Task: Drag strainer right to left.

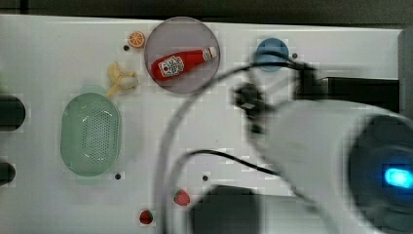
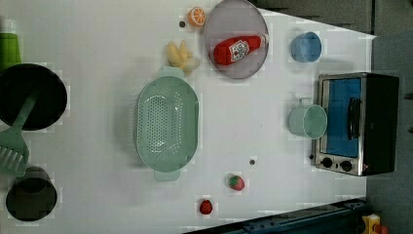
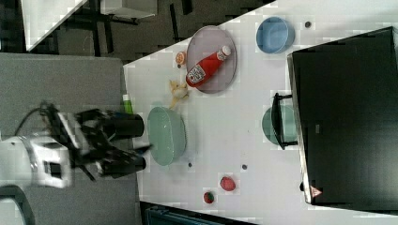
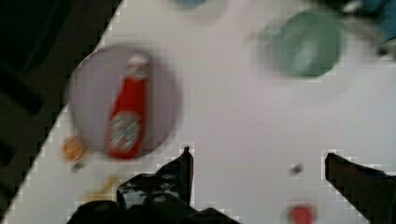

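One ketchup bottle (image 2: 239,48) lies on the grey-pink plate (image 2: 233,19) by a desk (image 2: 97,39) edge, its white label too blurred to read. The strainer (image 2: 166,124) sits mid-desk just beside the banana (image 2: 182,56). The tool (image 4: 257,163) hangs above the desk, fingers spread wide, holding nothing.

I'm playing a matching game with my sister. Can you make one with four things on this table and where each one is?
Things:
1. ketchup bottle
2. strainer
3. mint-green mug
4. orange slice

Places, as the left view shows them:
A. right beside the toaster oven, on its left
B. lying on the round plate
C. at the top edge, just left of the plate
D. alone on the white table, just below the banana

Pairs: 1-B, 2-D, 3-A, 4-C
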`<state>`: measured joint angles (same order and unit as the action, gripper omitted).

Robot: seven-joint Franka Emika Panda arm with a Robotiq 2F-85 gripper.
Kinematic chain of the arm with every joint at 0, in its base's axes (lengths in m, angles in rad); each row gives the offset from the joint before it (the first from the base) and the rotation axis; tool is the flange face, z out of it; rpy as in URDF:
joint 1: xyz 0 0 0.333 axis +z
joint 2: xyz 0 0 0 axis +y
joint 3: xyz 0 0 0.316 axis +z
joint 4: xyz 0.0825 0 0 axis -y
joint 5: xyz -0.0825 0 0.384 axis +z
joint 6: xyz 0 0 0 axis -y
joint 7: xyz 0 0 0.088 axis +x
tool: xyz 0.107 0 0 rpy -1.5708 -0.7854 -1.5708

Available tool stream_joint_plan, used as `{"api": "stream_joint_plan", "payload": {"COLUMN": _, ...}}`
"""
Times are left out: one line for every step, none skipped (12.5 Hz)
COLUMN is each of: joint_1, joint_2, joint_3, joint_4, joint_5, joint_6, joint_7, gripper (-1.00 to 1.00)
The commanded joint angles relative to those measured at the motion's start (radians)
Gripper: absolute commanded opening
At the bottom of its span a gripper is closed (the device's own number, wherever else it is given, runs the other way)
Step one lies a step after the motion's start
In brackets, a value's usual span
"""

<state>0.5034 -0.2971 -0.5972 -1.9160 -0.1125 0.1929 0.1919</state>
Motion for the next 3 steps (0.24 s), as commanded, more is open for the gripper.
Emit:
{"api": "stream_joint_plan", "payload": {"joint_1": 0.045, "joint_2": 0.016, "joint_3": -0.013, "joint_4": -0.044, "joint_5": -0.041, "joint_6": -0.035, "joint_7": -0.130, "gripper": 1.00}}
{"api": "stream_joint_plan", "payload": {"joint_1": 0.046, "joint_2": 0.017, "joint_3": -0.013, "joint_4": -0.044, "joint_5": -0.041, "joint_6": -0.034, "joint_7": -0.130, "gripper": 1.00}}
{"api": "stream_joint_plan", "payload": {"joint_1": 0.045, "joint_2": 0.023, "joint_3": -0.013, "joint_4": -0.044, "joint_5": -0.041, "joint_6": -0.029, "joint_7": -0.130, "gripper": 1.00}}
